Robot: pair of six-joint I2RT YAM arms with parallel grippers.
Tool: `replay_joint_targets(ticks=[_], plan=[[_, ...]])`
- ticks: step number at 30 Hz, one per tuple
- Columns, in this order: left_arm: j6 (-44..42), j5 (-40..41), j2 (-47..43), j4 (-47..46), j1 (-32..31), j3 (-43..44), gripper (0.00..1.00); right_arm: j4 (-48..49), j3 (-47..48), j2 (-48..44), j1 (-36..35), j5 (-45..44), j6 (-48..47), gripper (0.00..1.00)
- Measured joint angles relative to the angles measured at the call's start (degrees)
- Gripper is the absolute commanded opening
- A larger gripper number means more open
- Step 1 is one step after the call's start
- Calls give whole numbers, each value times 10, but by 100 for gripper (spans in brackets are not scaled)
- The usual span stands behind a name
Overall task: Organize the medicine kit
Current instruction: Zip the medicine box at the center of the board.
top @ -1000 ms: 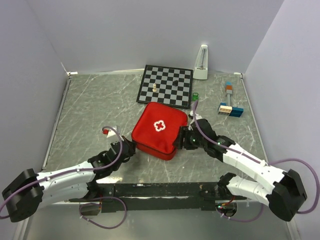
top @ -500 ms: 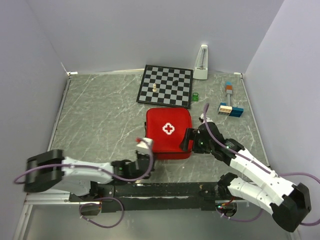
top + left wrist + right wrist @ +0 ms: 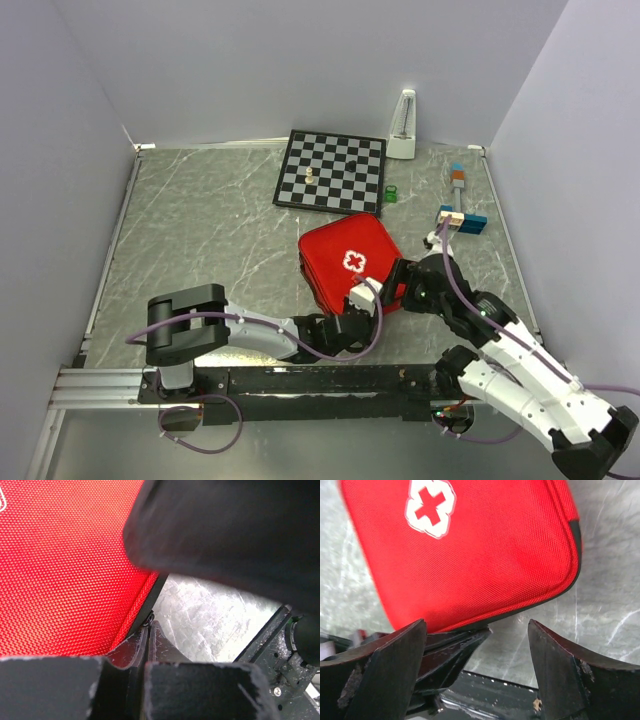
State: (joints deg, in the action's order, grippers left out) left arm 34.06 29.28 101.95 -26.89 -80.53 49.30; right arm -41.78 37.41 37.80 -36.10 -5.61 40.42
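Note:
The red medicine kit (image 3: 345,258) lies zipped shut and skewed on the grey table, white cross up. It fills the left wrist view (image 3: 65,570) and the right wrist view (image 3: 480,560). My left gripper (image 3: 367,299) reaches in from the left along the table's front. In its own view it (image 3: 148,626) is shut on a small dark zip pull at the kit's black-trimmed near corner. My right gripper (image 3: 401,282) sits at the kit's near right side. In its own view it (image 3: 476,625) is open, jaws wide apart and holding nothing, with the left gripper's shut fingers (image 3: 452,652) between them.
A black-and-white chessboard (image 3: 332,172) with a small piece stands behind the kit. A white metronome (image 3: 403,125) is at the back wall. A small green object (image 3: 390,193) and coloured blocks (image 3: 460,218) lie at the right. A black rail (image 3: 320,380) runs along the front.
My left arm swung right along the front to the kit's near corner. The kit shifted right and turned. My right gripper moved to the right with it.

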Motion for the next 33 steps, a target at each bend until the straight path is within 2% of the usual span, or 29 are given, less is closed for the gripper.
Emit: replay_joint_targets(ticks=[4,6,8,14,17,26,33], plan=[[-4,-3,-1,-10,0,-6,1,7,5,-23,0,-6,-3,84],[-4,-4,-3,-16,0,-11,1,21,9,-17,0,0,-5,77],[-1,-5,-10,-21,0,-21,1,44,12,19,0,6,-8,65],[17,-5,-38,-25,-1,-56,1,120,-6,156,0,24,-15,21],[29,-2,-53,-24,-1,-75,1,146,-16,176,2,25,-16,0],[108,47,-174,45,-8,-166,1,236,-44,221,10,45,-12,0],[216,123,-273,161,-9,-211,1,292,-49,253,10,78,-10,0]])
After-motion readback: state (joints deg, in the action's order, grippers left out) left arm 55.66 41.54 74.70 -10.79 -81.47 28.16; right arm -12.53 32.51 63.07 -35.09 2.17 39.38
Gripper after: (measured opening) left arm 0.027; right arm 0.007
